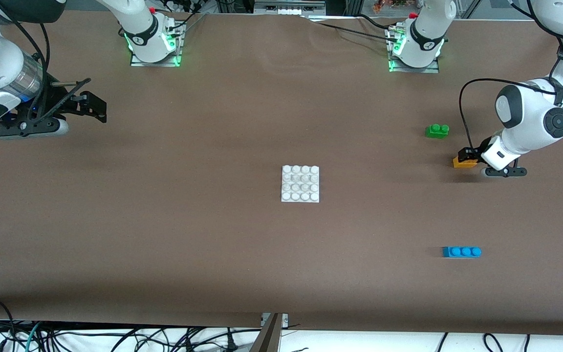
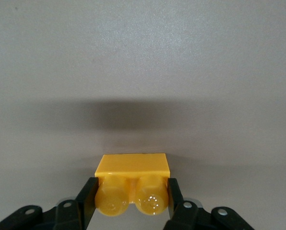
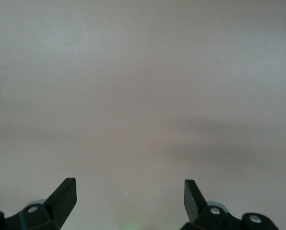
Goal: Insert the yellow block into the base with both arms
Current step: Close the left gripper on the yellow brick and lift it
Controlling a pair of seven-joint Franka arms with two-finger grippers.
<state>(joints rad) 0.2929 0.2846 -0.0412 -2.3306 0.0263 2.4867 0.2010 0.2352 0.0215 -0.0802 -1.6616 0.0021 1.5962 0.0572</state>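
The yellow block is at the left arm's end of the table, a little above the table surface. My left gripper is shut on it. In the left wrist view the two black fingers press its two ends, with both studs of the yellow block facing the camera between them, and the left gripper holds it. The white base lies flat at the table's middle, with nothing on it. My right gripper waits open and empty above the right arm's end of the table; the right wrist view shows the right gripper over bare table.
A green two-stud brick lies near the yellow block, farther from the front camera. A blue three-stud brick lies nearer to the front camera at the left arm's end. Cables hang at the table's front edge.
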